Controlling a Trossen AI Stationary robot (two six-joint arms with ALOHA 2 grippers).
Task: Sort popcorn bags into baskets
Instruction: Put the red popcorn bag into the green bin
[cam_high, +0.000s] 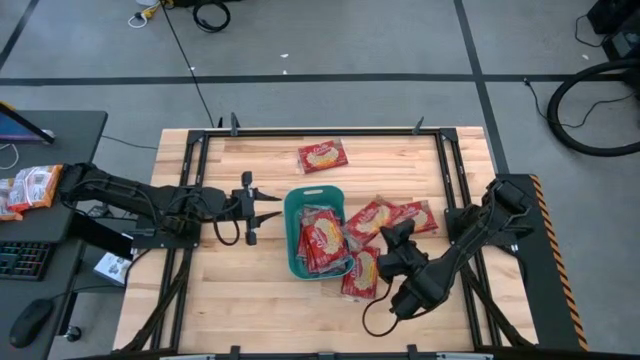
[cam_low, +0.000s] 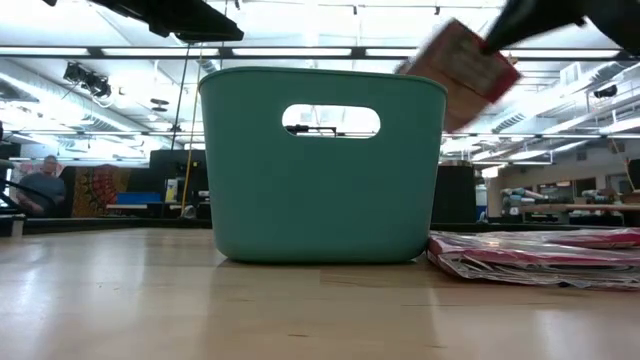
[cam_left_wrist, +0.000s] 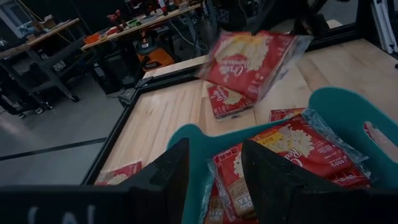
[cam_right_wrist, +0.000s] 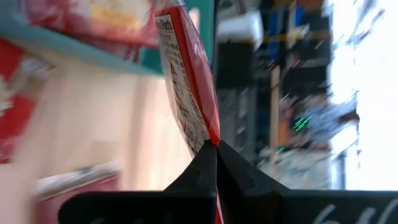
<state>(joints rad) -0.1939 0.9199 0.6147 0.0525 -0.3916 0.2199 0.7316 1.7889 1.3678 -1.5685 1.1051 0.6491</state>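
The teal bin (cam_high: 296, 262) stands mid-table with several red popcorn bags (cam_high: 322, 240) inside it (cam_left_wrist: 292, 149). My right gripper (cam_high: 388, 252) is shut on one more red bag (cam_high: 361, 270), held in the air beside the bin's right near corner (cam_low: 460, 62) (cam_left_wrist: 252, 59). Loose bags lie flat on the table right of the bin (cam_high: 400, 215) (cam_low: 540, 255), and one lies near the far edge (cam_high: 322, 156). My left gripper (cam_high: 272, 209) is open, level, just left of the bin's left wall (cam_left_wrist: 186, 140), touching nothing. My right gripper (cam_right_wrist: 216, 144) pinches the bag by its thin edge (cam_right_wrist: 210, 134) between the two shut fingers. The fingers come from the table's right near side. The bag is lifted clear of the table and tilted, level with the bin's rim (cam_low: 440, 85).
Black rails (cam_high: 455, 180) run along the table's sides and far edge. Orange-and-white packets (cam_high: 30, 188) lie on a dark desk left of the table, beside a keyboard. A bag (cam_left_wrist: 230, 102) lies on the table under the held one. Bare wood shows near and left of the bin.
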